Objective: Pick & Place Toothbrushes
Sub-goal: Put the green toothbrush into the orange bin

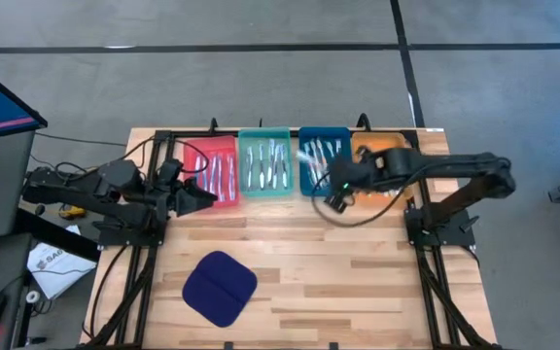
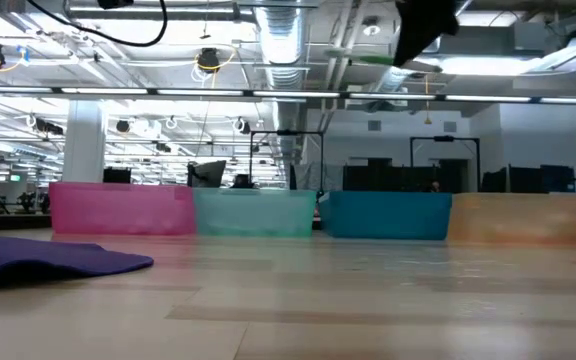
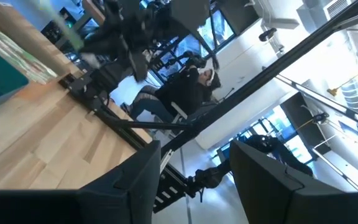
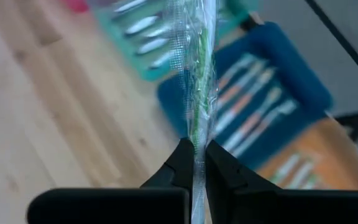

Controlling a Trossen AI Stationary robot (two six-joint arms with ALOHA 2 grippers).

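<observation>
Right gripper (image 4: 197, 163) pinches a thin green-accented toothbrush in crinkly clear wrap (image 4: 201, 81) above the blue tray (image 1: 324, 161); probably light, stiff, slippery, best held mid-shaft; left gripper (image 3: 194, 180) idle, fingers apart.

Grey floor (image 1: 261, 78) crossed by dark lines, open ceiling with silver ducts (image 2: 288, 30), strip lights, distant black monitors (image 2: 388, 175)

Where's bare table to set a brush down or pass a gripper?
Bare wood in front of the trays, right of the dark blue pad, and between pad and tray row. Crowded: the red, teal, blue, orange trays, with right gripper holding a wrapped toothbrush.
</observation>
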